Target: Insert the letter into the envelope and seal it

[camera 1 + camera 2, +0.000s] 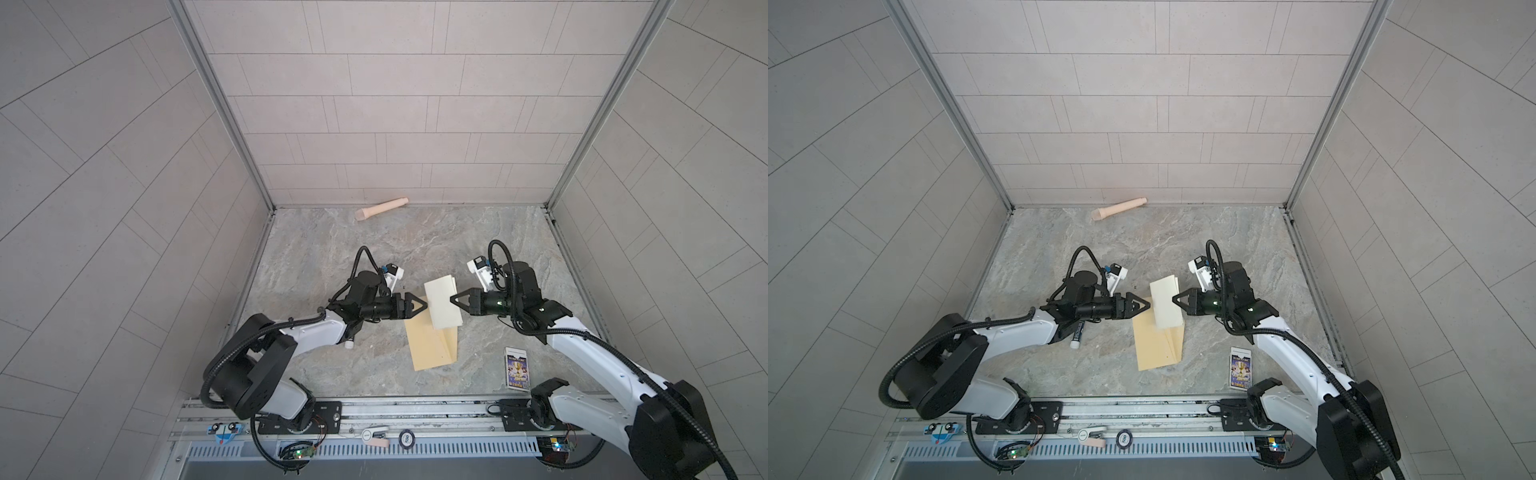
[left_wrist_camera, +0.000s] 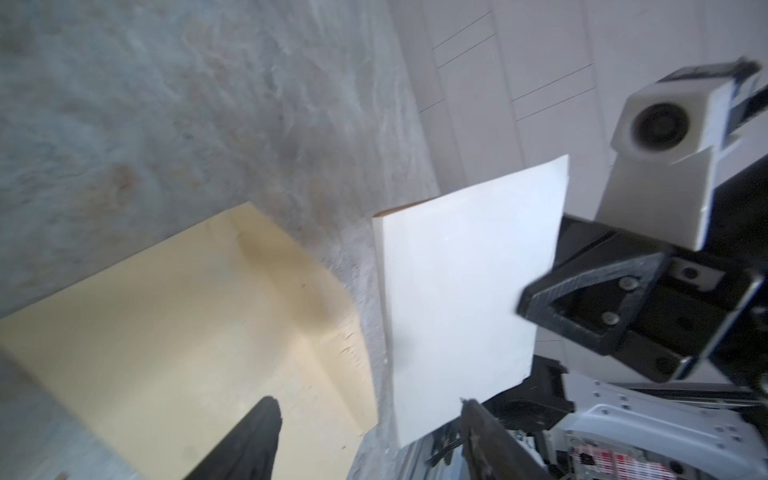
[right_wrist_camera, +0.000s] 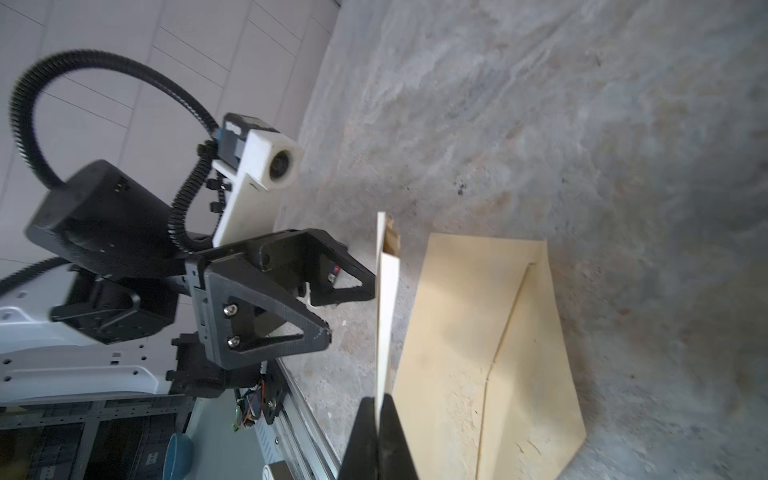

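1. Right wrist view: the right gripper (image 3: pixel 379 401) has its jaws closed tight on one edge of the folded cream-white paper letter (image 3: pixel 386 299), which is seen edge-on here and lifted off the table.
2. The left gripper (image 3: pixel 351 311) faces it from the opposite side with its jaws spread wide and nothing between them. One black fingertip (image 3: pixel 371 291) is just beside the sheet; whether it touches cannot be told.
3. In both top views the two grippers point at each other across the letter (image 1: pixel 442 303), left gripper (image 1: pixel 420 306) on one side and right gripper (image 1: pixel 454 300) on the other.
4. The long yellow-tan manila envelope (image 1: pixel 430 347) lies flat on the grey marbled table (image 1: pixel 332 257), under and nearer than the letter, its pointed flap (image 3: pixel 536 353) folded open.
5. In the left wrist view the letter (image 2: pixel 457 291) stands beside the envelope (image 2: pixel 187 332).
6. Well apart: a peach-coloured cylinder (image 1: pixel 381 208) by the back wall, a purple printed card box (image 1: pixel 517 370) near the right arm, and a dark marker with a white cap (image 1: pixel 1077 334) under the left arm.
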You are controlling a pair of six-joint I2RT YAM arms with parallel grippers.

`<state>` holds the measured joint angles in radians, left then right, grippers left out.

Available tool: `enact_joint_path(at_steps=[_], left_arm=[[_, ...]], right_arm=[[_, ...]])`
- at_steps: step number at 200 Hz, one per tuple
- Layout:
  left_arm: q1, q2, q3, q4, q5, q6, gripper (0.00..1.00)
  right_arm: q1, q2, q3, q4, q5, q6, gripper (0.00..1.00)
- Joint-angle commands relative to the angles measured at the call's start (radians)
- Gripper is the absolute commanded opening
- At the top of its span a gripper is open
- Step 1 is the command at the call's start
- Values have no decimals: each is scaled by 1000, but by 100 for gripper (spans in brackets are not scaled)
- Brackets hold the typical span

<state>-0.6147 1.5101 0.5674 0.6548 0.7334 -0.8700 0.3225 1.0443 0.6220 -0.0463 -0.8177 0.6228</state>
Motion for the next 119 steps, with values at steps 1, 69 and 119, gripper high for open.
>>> enact_joint_path(at_steps=[1,69,119], left_arm=[[18,119,-24,492,95,-273,75],[24,171,6,672,130,-373,60],[23,165,11,675,145,-379,36]], right_arm=[[-7,-33,3,152,-37,83,0],[-10,-15,40,134,-41,81,0],[-23,-12,74,58,-31,59,0]])
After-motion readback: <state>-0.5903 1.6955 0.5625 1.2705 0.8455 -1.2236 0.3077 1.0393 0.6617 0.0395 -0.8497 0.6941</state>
